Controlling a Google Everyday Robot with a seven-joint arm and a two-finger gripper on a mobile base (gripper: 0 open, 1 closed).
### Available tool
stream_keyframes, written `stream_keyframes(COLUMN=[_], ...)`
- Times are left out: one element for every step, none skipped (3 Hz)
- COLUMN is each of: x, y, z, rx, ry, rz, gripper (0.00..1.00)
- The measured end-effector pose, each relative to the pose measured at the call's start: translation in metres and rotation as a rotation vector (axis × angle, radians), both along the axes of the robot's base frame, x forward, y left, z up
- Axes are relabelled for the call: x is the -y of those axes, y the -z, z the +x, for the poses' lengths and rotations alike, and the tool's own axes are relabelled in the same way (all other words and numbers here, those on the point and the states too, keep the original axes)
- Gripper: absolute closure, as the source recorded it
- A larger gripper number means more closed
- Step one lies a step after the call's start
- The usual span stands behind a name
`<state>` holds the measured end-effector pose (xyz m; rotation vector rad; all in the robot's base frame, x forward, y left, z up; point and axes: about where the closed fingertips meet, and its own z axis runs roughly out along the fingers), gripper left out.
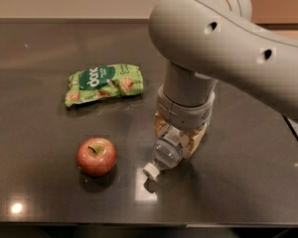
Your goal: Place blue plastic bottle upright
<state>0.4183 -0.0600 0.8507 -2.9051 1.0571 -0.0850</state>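
My claw (178, 140) is low over the table (49, 192), under my big grey arm (213, 38). It is closing on the blue plastic bottle (166, 155), with one tan finger on each side of the body. The bottle is between my fingers and comes out below the claw. Its white cap (150, 171) points down and away from me, toward the near edge of the table, and it is at the table surface or just above it; I cannot tell which one.

I judge that the grasp is nearly done, but the main part of the task is not. The bottle is tilted, close to lying, with the cap at the low end. I have yet to lift it, turn it until the cap is on top, put the bottom flat on the table, and then let it go.

I count one bottle, in my claw. There is one red apple (96, 156), near my claw on the left side as the camera sees it. There is one green snack bag (104, 83), farther from my claw, on the left and behind it.
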Motion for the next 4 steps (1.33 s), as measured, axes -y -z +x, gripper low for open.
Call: stream_keyframes(x=[0.003,0.0,-0.007,-0.012], y=[-0.01,-0.032,-0.058,-0.082], z=[0.001,-0.001,-0.006,-0.007], rx=[0.003,-0.013,-0.049,-0.11], ry=[0.022,0.06,0.125,0.234], rz=[0.008,0.056,0.14,0.265], gripper=[0.87,1.0,1.0,1.0])
